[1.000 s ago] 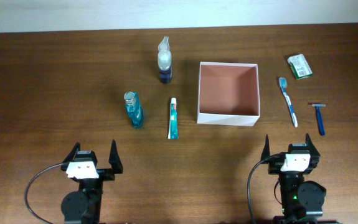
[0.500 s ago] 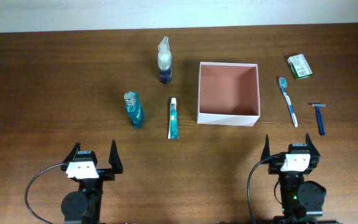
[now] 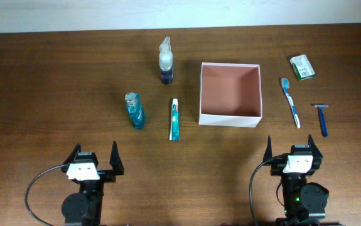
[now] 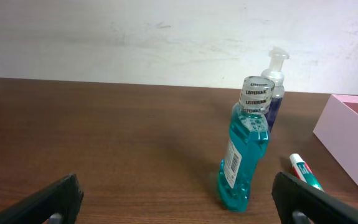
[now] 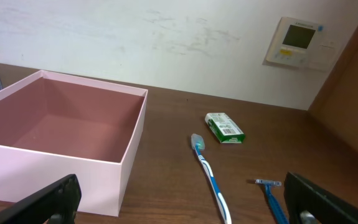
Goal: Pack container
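Observation:
The container [image 3: 200,94], a square white box with a pinkish-brown inside, stands empty at the table's middle right; it also shows in the right wrist view [image 5: 66,171]. Left of it lie a toothpaste tube [image 3: 174,118], a blue mouthwash bottle [image 3: 135,110] and a pump bottle [image 3: 166,60]. Right of it lie a blue toothbrush [image 3: 290,102], a blue razor [image 3: 322,118] and a green soap pack [image 3: 302,66]. My left gripper [image 3: 94,159] and right gripper [image 3: 293,149] are open and empty near the front edge. The mouthwash bottle [image 4: 246,146] stands ahead of the left gripper [image 4: 179,202].
The wooden table [image 3: 54,81] runs back to a white wall. A wall thermostat [image 5: 297,42] shows in the right wrist view. The toothbrush [image 5: 211,175] and razor [image 5: 272,198] lie between the right gripper's fingers [image 5: 185,202] in that view.

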Robot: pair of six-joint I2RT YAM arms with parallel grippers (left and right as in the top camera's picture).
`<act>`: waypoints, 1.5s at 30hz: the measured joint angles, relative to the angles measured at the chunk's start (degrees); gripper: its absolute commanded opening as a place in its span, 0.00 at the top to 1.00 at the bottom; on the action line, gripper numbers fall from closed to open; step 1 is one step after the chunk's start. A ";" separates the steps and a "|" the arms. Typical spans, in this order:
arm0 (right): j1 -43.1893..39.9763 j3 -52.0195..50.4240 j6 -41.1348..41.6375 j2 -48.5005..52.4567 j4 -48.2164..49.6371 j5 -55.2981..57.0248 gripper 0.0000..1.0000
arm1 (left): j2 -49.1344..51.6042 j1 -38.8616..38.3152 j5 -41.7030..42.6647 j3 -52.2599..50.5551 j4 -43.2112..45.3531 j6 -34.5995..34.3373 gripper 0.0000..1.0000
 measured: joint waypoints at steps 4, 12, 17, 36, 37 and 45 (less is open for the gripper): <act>0.00 0.00 0.02 0.00 0.00 0.00 0.01 | 0.00 0.00 0.00 0.00 -0.02 0.00 0.01; 0.00 0.00 0.04 0.00 0.00 0.00 0.01 | 0.00 0.00 0.00 0.00 -0.02 -0.02 0.00; 0.00 0.00 0.04 0.00 0.00 -0.02 0.01 | 0.00 0.00 0.00 0.00 -0.02 0.00 0.01; 0.00 0.00 0.00 0.00 0.00 0.00 0.01 | 0.00 0.00 0.04 0.00 0.68 0.00 0.00; 0.00 0.00 0.00 0.00 0.00 -0.02 0.01 | 0.00 0.00 0.09 0.00 1.38 -0.02 0.01; 0.00 0.00 0.02 0.00 0.00 0.00 0.01 | 0.00 0.00 5.11 -0.04 10.86 -0.02 0.01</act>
